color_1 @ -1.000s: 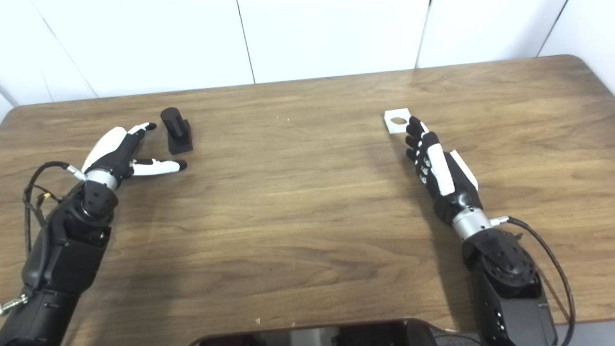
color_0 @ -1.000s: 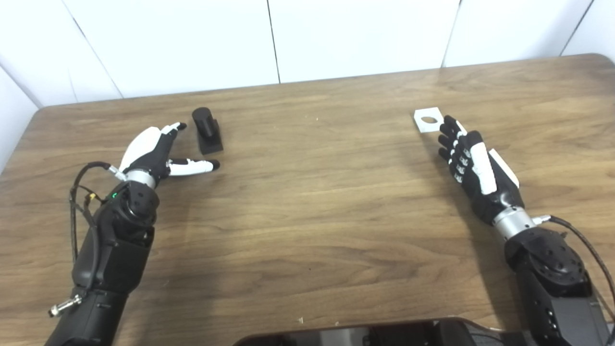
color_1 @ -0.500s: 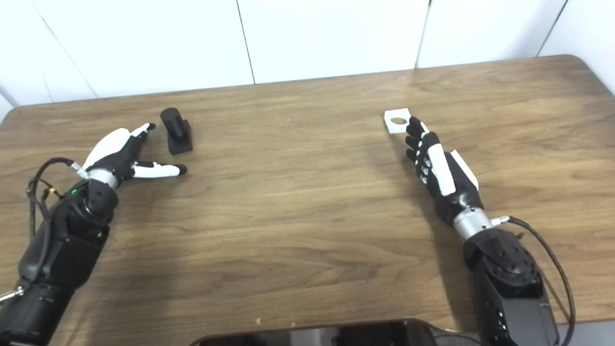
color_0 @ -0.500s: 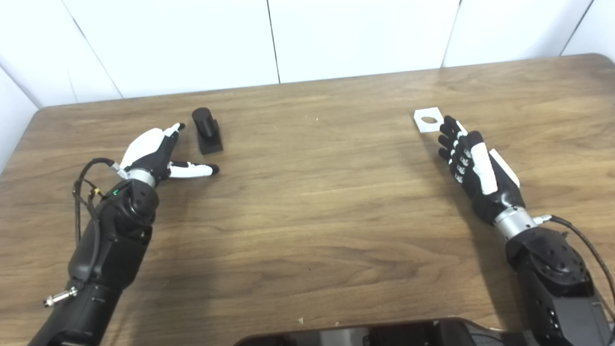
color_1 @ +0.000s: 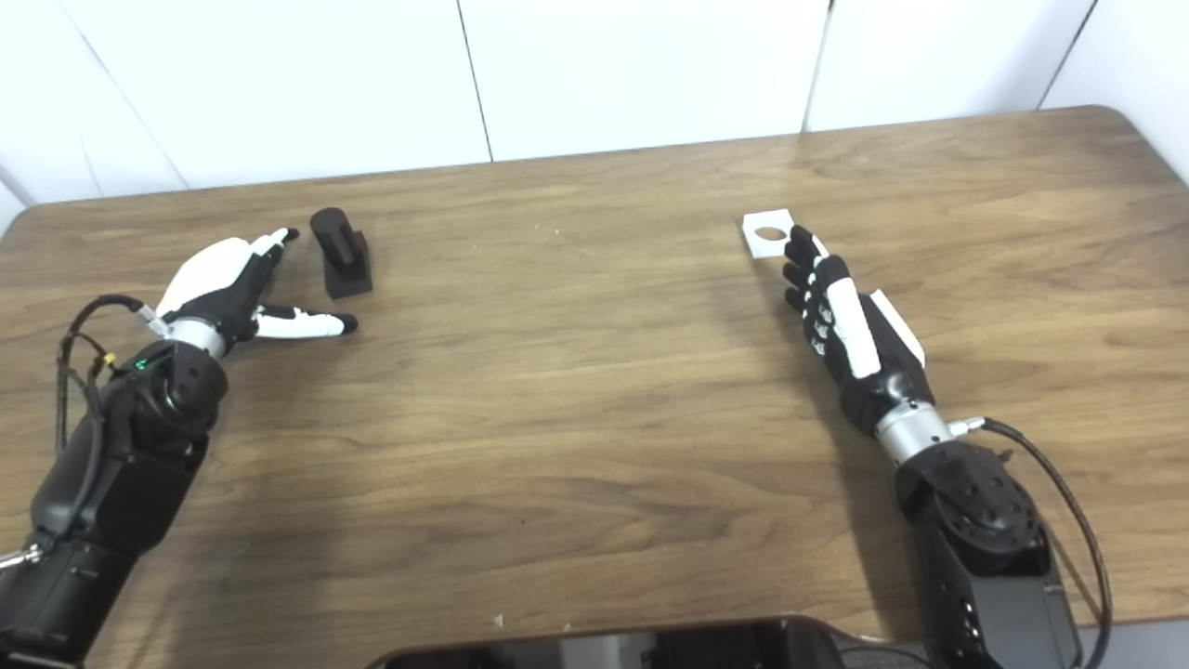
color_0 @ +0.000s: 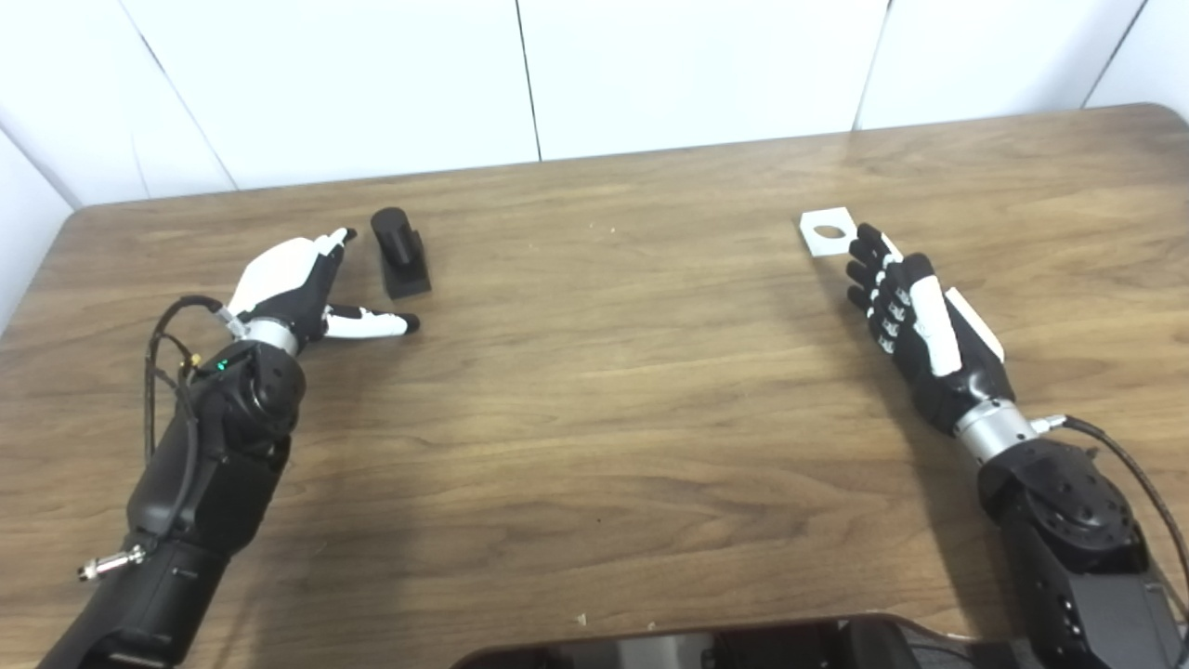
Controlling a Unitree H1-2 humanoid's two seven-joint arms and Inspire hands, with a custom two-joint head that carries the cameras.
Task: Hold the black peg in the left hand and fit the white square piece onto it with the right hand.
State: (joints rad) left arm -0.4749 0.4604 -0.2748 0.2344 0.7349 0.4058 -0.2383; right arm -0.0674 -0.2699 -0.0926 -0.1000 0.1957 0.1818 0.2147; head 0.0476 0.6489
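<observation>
We look down on a brown wood-grain table (color_0: 594, 390) with rounded far corners, set against a wall (color_0: 557, 74) of white panels with thin dark seams. A dark edge of our own body (color_0: 743, 646) shows at the bottom of the view.

The peg (color_0: 399, 251) sits on the far left of the table, a black cylinder on a flat black base, resting on the wood and held by nothing. Our left hand (color_0: 297, 293) lies just to its left and a little nearer to us, released, fingers spread: the upper fingers reach toward the cylinder's top without touching it, and the thumb (color_0: 372, 323) stretches out just below the base, a small gap of wood between them.

The square (color_0: 827, 230), white with a round hole, lies flat on the far right. Our right hand (color_0: 915, 321) is open just in front of it, fingers extended toward it. The fingertips (color_0: 868, 240) come up to the square's near right corner; we cannot tell whether they touch it.
</observation>
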